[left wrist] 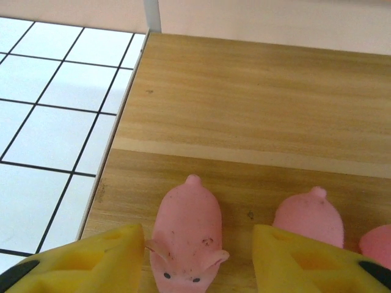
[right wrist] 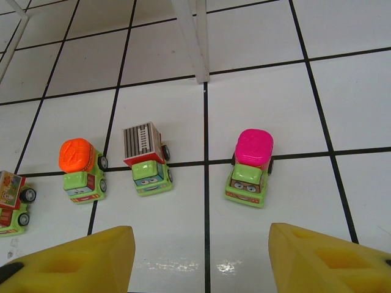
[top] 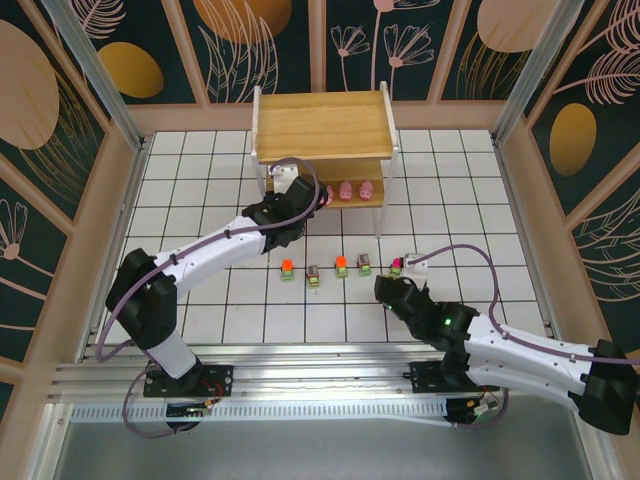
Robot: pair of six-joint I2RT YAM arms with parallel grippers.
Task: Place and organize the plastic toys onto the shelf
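The plastic toys (top: 341,266) should handle light and slick, so pinch each truck (right wrist: 250,168) across its green flanks in front of the shelf (left wrist: 244,110), where your right gripper (right wrist: 201,247) gapes empty, while your left gripper (left wrist: 198,238) stands parted around a pig (left wrist: 186,232) on its lower tier.

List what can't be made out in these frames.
- Left wrist: rightmost pig is cut off by the right edge. The middle pig has its face behind a yellow finger.
- Right wrist: leftmost truck is cut by the left edge.
- Top external: back of the lower tier is hidden under the shelf top.
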